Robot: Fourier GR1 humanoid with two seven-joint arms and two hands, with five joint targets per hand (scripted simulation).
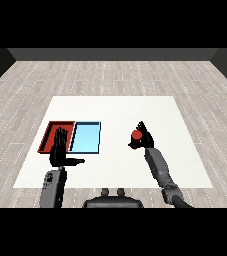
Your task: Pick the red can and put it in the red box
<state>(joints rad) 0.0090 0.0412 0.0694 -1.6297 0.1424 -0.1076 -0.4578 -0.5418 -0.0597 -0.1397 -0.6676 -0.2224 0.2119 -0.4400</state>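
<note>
head view: one view only
red can [136, 135]: right of both trays, well apart from them, beside the right hand [143, 139], still standing on the table
right hand: fingers open beside the can
red tray [49, 134]: target, touching light blue tray [86, 138]
left hand [60, 151]: fingers straight, holding nothing, over red tray's near edge

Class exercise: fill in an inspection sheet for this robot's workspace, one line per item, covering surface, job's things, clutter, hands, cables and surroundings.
Surface: white table, rectangular.
Job's things: red can at the right robot hand; red tray at the table's left, touching the light blue tray on its right.
Clutter: nothing seen.
Hands: right robot hand open beside the red can; left robot hand open, fingers straight, in front of the red tray.
Cables: nothing seen.
Surroundings: grey wood plank floor, dark wall behind.
</note>
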